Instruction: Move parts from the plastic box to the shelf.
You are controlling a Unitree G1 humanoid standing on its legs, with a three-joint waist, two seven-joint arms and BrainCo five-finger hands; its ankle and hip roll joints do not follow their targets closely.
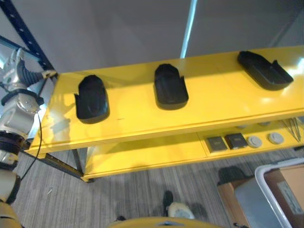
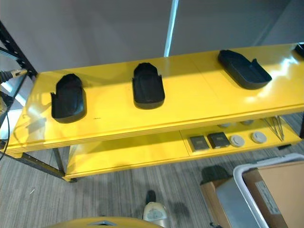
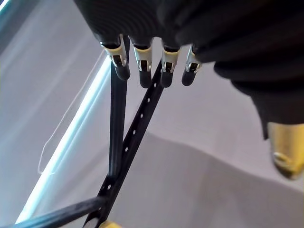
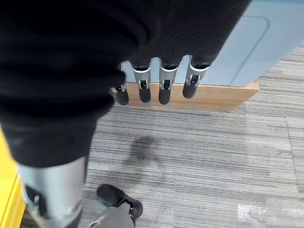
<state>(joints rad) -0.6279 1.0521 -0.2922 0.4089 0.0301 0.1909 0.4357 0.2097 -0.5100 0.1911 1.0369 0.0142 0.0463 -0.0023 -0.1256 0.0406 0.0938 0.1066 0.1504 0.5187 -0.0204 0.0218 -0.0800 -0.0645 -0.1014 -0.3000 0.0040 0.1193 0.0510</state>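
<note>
Grey plastic box [image 1: 266, 199], black scoop-shaped parts [image 1: 170, 87], yellow shelf [image 1: 213, 102]

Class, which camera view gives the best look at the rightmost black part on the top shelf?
The right eye view: the rightmost black part lies on the yellow shelf, cut off by the picture's edge. The left eye view doesn't show it. The wrist views look elsewhere, at floor and shelf frame.

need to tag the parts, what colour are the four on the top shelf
Black, all four parts on the yellow shelf; clearest in the right eye view.
</note>
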